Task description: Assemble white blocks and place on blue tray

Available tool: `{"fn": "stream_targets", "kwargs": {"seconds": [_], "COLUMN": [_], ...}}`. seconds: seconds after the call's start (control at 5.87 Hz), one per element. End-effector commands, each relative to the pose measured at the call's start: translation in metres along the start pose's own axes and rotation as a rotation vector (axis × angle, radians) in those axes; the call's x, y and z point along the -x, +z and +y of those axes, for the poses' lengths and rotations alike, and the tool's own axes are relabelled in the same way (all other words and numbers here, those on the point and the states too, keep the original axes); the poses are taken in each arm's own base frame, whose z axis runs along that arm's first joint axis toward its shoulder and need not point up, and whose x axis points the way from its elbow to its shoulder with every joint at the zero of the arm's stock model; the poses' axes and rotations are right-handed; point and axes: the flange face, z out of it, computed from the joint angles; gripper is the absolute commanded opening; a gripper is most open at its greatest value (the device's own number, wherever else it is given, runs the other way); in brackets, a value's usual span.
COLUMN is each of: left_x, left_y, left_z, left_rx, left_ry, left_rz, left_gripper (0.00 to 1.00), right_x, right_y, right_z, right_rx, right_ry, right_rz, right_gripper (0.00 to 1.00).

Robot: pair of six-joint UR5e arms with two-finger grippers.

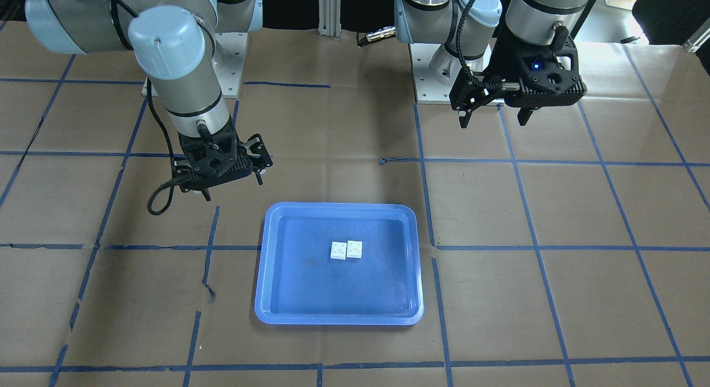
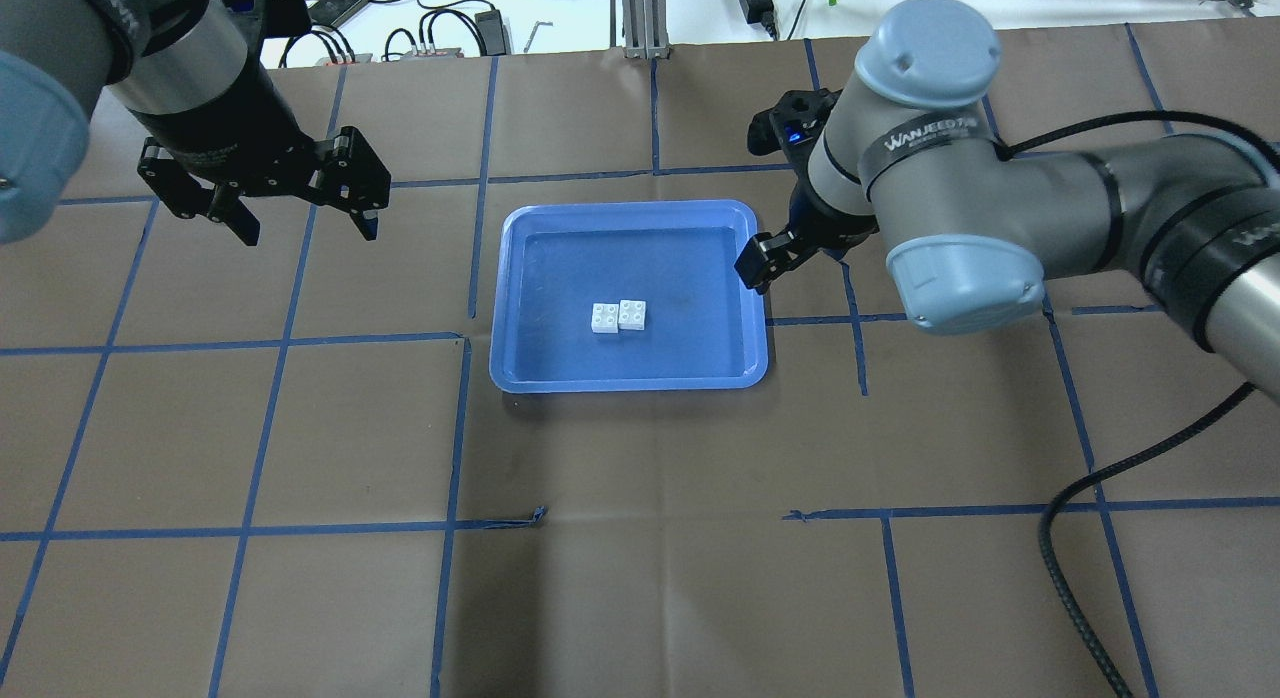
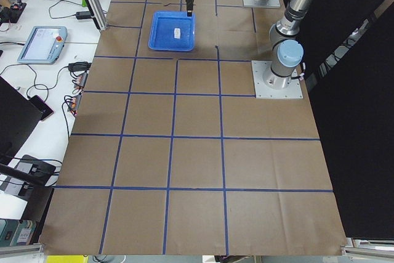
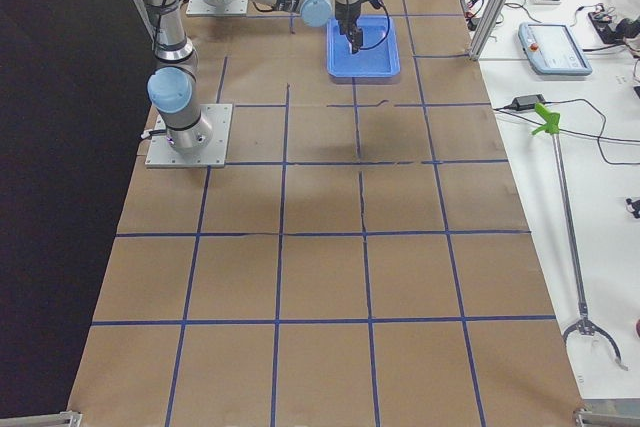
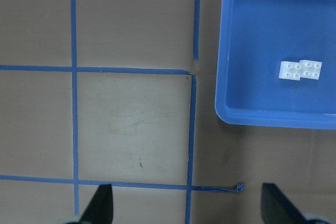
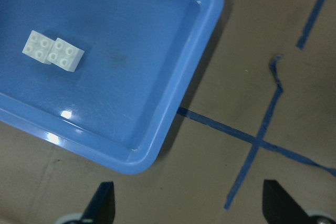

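Overhead exterior view: the white blocks (image 2: 619, 317) lie near the middle of the blue tray (image 2: 670, 258), touching each other. One seems lapped over the other's edge with an offset. I judge them joined, though the seam is too small to confirm.

Left gripper (image 2: 307, 228): spread wide, holding nothing, hanging over the brown paper table (image 2: 640, 578) well apart from the tray on its left side. Its wrist camera shows both fingers (image 5: 103, 205) with only taped paper between them.

Right gripper (image 1: 233, 187): likewise spread and empty, just beside the tray's far right corner. Its wrist view has the tray rim and blocks off to one side, nothing between the fingers (image 6: 103, 203).

Handling notes: I expect the blocks to be very light, rigid hard plastic with smooth walls, liable to slip or skate on the glossy tray floor. If I regrasp, I would pinch across two flat opposite side walls, low, not on the studs and not across the joint, which could pop apart.

Count: two white blocks, one blue tray, two grippers.
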Motion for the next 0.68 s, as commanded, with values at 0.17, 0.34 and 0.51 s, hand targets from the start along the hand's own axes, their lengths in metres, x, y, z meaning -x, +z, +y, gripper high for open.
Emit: {"fn": "stream_targets", "kwargs": {"seconds": [0.17,0.34,0.51], "left_x": [0.0,0.0,0.0], "left_y": [0.0,0.0,0.0], "left_z": [0.0,0.0,0.0], "left_rx": [-0.002,0.0,-0.002], "left_ry": [0.0,0.0,0.0], "left_rz": [0.001,0.001,0.001], "left_gripper": [0.99,0.99,0.99], "right_x": [-0.034,-0.051,-0.061], "right_y": [-0.103,-0.122,-0.114], "right_z": [-0.004,0.006,0.011], "right_rx": [0.124,0.112,0.126], "right_ry": [0.188,0.204,0.188], "right_rz": [0.027,0.024,0.001], "right_gripper": [1.0,1.0,1.0]}}
